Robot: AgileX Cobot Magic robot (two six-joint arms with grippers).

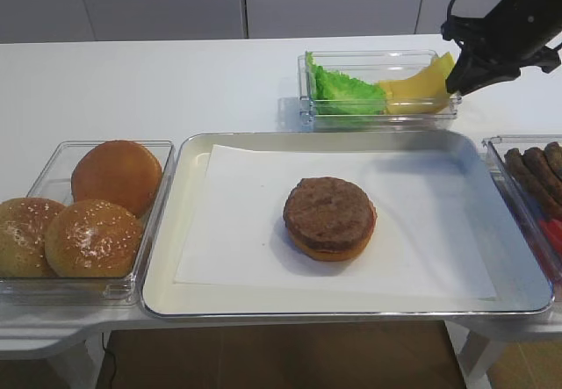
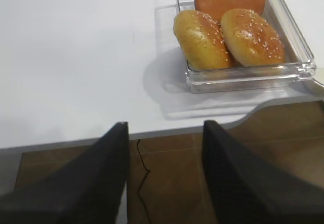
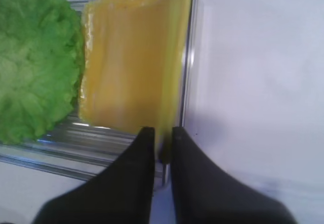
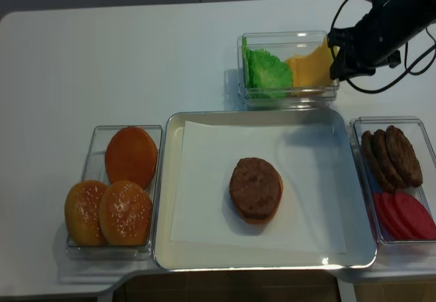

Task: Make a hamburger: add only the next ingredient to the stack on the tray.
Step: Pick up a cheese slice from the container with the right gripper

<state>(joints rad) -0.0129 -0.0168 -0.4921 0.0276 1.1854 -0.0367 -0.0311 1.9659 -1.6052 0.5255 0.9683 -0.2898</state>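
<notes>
The yellow cheese slice point(image 3: 131, 62) lies in the clear bin point(image 1: 378, 112) behind the tray, its right edge lifted against the bin wall. My right gripper point(image 3: 163, 133) pinches that raised edge between its nearly closed black fingers; from above, the right gripper point(image 1: 457, 82) hangs at the bin's right end. The stack, a brown patty point(image 1: 329, 212) on an orange-tan bun half point(image 1: 332, 252), sits mid-tray on white paper. The silver tray point(image 1: 351, 139) fills the table's front centre. My left gripper point(image 2: 165, 125) is open and empty beyond the table's front-left edge, above the floor.
Ruffled green lettuce point(image 1: 347, 90) shares the bin with the cheese. A clear bin with three buns point(image 1: 92, 218) stands left of the tray. To the right of the tray, a bin holds spare patties point(image 4: 392, 152) and red tomato slices point(image 4: 405, 217).
</notes>
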